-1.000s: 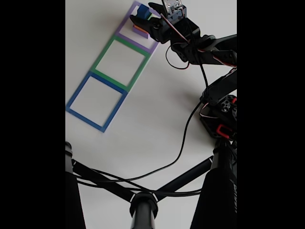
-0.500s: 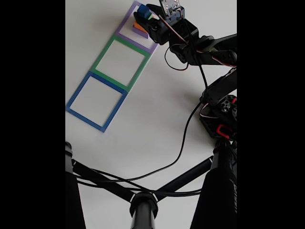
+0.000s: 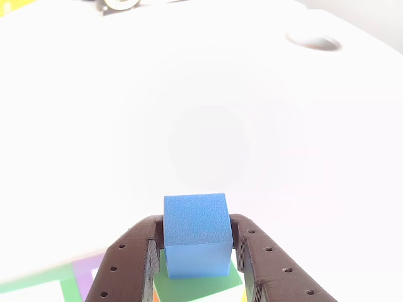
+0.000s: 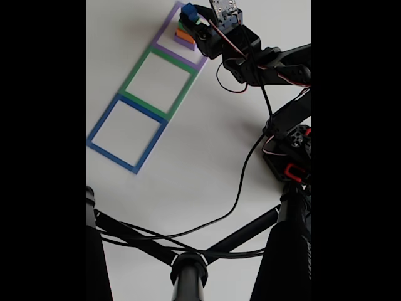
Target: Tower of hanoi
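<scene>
In the fixed view, going left to right, a blue tape square (image 4: 127, 133) lies lowest on the white surface (image 4: 207, 163), a green tape square (image 4: 160, 82) sits next above it, and a purple tape square (image 4: 182, 39) comes last, near the top edge. Inside the purple square stands a small stack — a purple block (image 4: 185, 43) at the bottom, an orange layer (image 4: 185, 34) on it, a sliver of green (image 4: 183, 26) above that, and the blue cube (image 4: 188, 11) on top. The claw (image 4: 192, 15) reaches in from the right at the top of the stack, with the black arm (image 4: 263, 63) trailing off to the right edge and a black cable (image 4: 241, 182) looping down over the surface. Dark tripod legs (image 4: 188, 251) cross the bottom of this view. In the other view the left finger (image 3: 129, 264) and the right finger (image 3: 271, 267) press against the two sides of the blue cube (image 3: 196, 233) — the claw is closed only as far as the cube's width and has hold of it. Under the cube a green block (image 3: 204, 286) shows, with a thin orange edge (image 3: 155, 293) at its lower left; green and purple tape (image 3: 56, 277) shows at the bottom left corner.
</scene>
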### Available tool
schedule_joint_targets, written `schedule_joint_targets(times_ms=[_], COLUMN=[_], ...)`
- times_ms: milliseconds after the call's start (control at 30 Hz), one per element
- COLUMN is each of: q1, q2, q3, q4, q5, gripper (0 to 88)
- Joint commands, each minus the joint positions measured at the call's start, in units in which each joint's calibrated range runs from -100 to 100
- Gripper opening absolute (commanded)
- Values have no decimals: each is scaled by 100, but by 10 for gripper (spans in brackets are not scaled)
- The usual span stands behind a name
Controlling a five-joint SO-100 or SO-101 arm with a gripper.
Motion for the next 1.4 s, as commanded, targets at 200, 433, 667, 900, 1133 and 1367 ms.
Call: schedule_joint_targets(times_ms=[200, 433, 667, 900, 1133, 1367], q1=[-292, -474, -608, -666, -886, -1385], q2=[-1645, -3276, -3511, -3607, -3793, -3753], q3=[-737, -2865, -5737, -7446, -7710, -6646], q4=[2128, 6639, 10315, 12201, 12728, 12388], q5=[39, 39, 39, 39, 39, 39], gripper=[32, 32, 32, 30, 27, 27])
